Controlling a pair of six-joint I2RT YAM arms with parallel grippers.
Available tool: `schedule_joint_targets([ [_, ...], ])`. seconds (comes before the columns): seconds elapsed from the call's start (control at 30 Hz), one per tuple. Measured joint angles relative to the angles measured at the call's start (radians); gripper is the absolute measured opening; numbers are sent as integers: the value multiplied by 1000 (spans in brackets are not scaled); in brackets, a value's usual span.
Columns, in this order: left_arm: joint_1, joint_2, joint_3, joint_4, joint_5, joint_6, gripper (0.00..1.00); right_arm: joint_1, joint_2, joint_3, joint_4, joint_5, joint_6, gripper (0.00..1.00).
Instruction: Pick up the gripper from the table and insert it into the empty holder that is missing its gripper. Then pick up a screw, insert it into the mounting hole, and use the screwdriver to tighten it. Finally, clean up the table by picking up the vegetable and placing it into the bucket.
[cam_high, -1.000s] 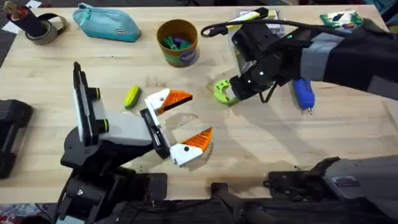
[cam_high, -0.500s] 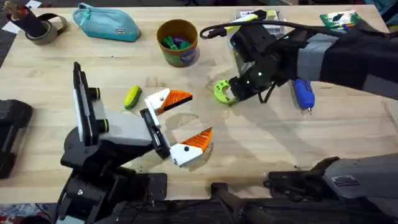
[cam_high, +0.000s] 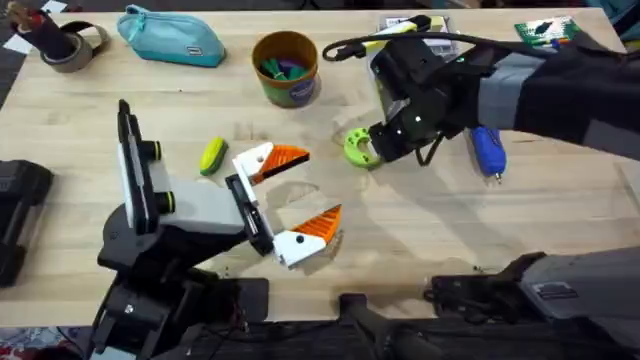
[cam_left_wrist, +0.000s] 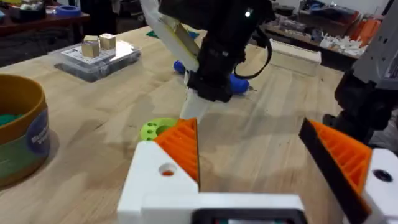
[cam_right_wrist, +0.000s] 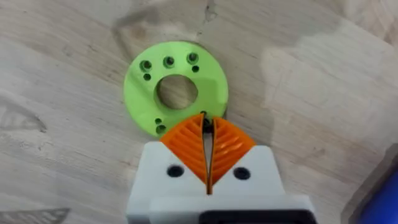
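- Your right gripper (cam_right_wrist: 207, 134) is down at the lime-green gripper (cam_right_wrist: 176, 87) mid-table, orange pads pinched together at its rim.
- Your left gripper (cam_high: 305, 190) sits with jaws spread wide, holding nothing.
- The vegetable (cam_high: 212, 156) lies just beside it; the bucket (cam_high: 285, 68) is farther back, the screwdriver (cam_high: 487, 150) right.

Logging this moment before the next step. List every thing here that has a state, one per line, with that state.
gripper: flat on the table, holed face up, right fingers shut at its edge.
right gripper: fingers shut, low over the table.
left gripper: fingers open, empty.
screwdriver: lying on the table, untouched.
vegetable: lying on the table, outside the bucket.
bucket: upright, green and purple items inside.
teal pouch: zipped shut, lying flat.
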Motion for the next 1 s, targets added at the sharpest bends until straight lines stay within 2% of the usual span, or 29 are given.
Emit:
schedule_joint_targets([
  [0.37, 0, 0, 0, 0, 0, 0, 992, 0, -2, 1, -5, 1, 3, 7],
  [0.53, 0, 0, 0, 0, 0, 0, 992, 0, -27, 13, -69, 1, 3, 6],
  [0.77, 0, 0, 0, 0, 0, 0, 992, 0, -99, 144, -203, 1, 3, 6],
  [1.0, 0, 0, 0, 0, 0, 0, 992, 0, -119, 250, -277, 1, 3, 6],
])
